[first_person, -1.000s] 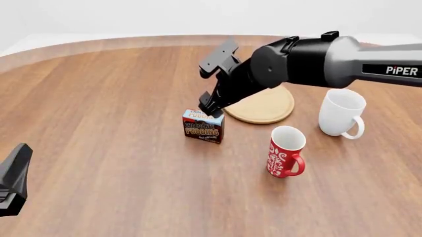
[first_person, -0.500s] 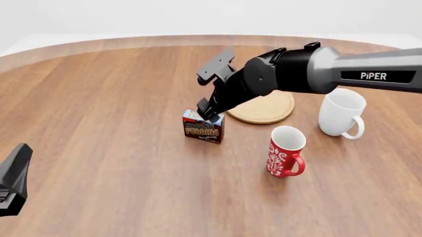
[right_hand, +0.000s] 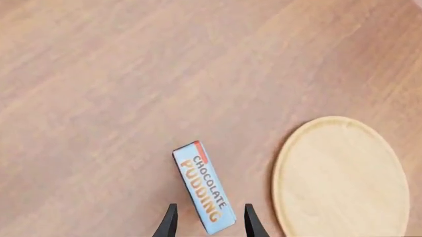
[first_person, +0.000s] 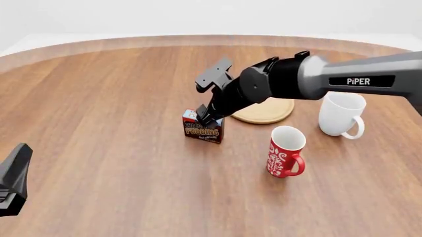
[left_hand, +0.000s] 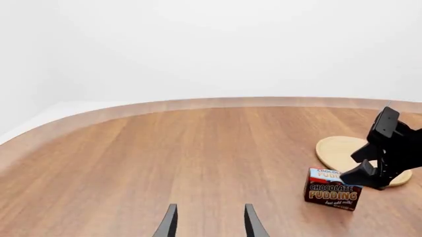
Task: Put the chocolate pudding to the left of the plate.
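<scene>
Your table point(first_person: 99, 98) carries everything, and your right arm point(first_person: 343, 81) reaches across it from the right, angled down toward the middle. The plate point(first_person: 267, 112) lies flat just behind and right of the carton, with a white mug point(first_person: 341, 113) to its right and a red patterned mug point(first_person: 286, 151) nearer you. The chocolate pudding point(first_person: 203, 128) stands upright on the wood, close to the plate's front-left edge but not touching it. Your right gripper point(first_person: 205, 116) hangs right over the carton's blue top; in the right wrist view the two fingers straddle the pudding's near end, jaws spread a little wider than the carton and not gripping it. Your left gripper point(left_hand: 208, 222) sits parked, well away, jaws open on nothing.

You look to be in the approach-to-grasp step. Next, I'd judge you need to descend squarely, close on the narrow sides, then carry it left and back so it sits level with the plate.
</scene>
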Available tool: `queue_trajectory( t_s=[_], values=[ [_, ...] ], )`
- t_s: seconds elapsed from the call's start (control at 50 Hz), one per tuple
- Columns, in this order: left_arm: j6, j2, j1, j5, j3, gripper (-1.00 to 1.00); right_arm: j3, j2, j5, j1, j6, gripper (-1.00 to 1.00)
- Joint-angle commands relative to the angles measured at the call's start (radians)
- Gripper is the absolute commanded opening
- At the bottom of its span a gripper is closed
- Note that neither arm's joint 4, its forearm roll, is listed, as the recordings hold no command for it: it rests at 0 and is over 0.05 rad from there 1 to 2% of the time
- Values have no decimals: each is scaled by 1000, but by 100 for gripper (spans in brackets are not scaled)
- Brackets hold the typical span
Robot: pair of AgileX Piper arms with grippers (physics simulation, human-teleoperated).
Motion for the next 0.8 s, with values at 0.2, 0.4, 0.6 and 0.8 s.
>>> queue_trajectory(
  t_s=[0.2,0.4,0.6,0.8],
  values=[
    [0,0,0,0,0,100,16,18,-30,-4,18,100],
    [0,0,0,0,0,100,20,21,-36,-6,21,100],
    [0,0,0,0,0,100,18,60,-63,-13,36,100],
    [0,0,0,0,0,100,11,74,-66,-12,38,100]
  ],
)
